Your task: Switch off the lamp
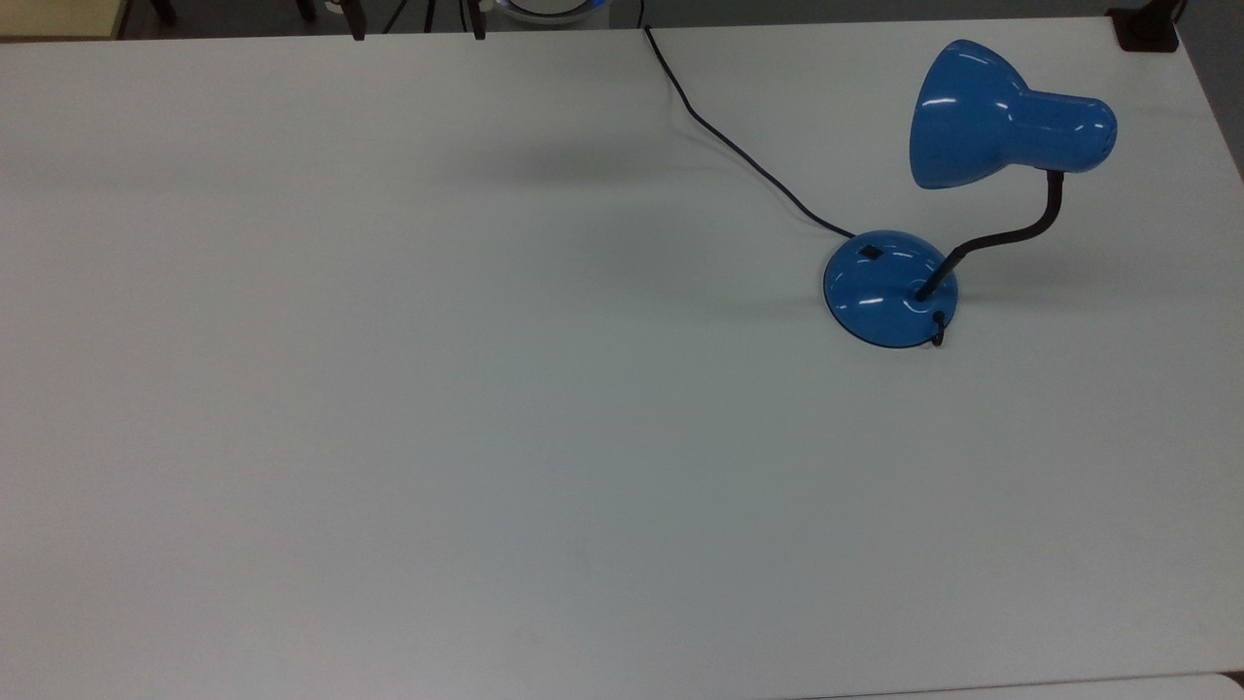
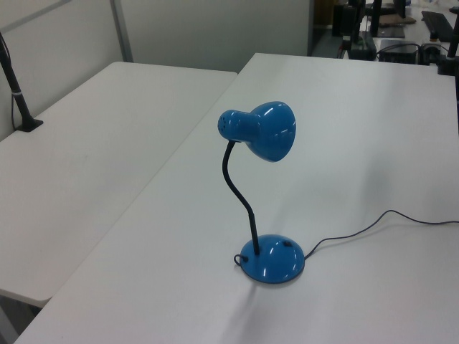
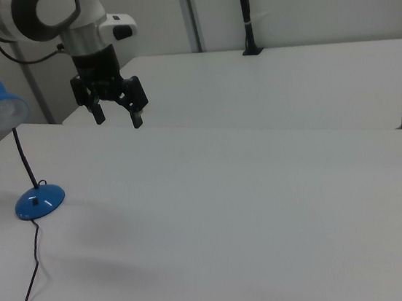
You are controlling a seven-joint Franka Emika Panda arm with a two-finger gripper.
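Observation:
The blue lamp (image 1: 982,117) stands at the top view's right side of the white table (image 1: 486,389). Its shade is tipped toward the top view's left on a black bendy neck (image 1: 1011,233). The round blue base (image 1: 889,292) carries a small black switch (image 1: 871,253), and a black cord (image 1: 739,151) runs off the far edge. In the right view the lamp (image 3: 1,109) rises from its base (image 3: 38,202) at the far left. My gripper (image 3: 116,119) hangs open and empty high above the table, well away from the lamp. In the top view only the fingertips (image 1: 358,31) of the gripper (image 1: 417,31) poke in at the upper edge.
A second white table (image 3: 289,88) stands beyond mine, with a black clamped post (image 3: 245,13) on it. A black clamp (image 1: 1147,29) sits at my table's far corner. In the left view the neighbouring table (image 2: 79,143) lies to the left with a post (image 2: 18,93).

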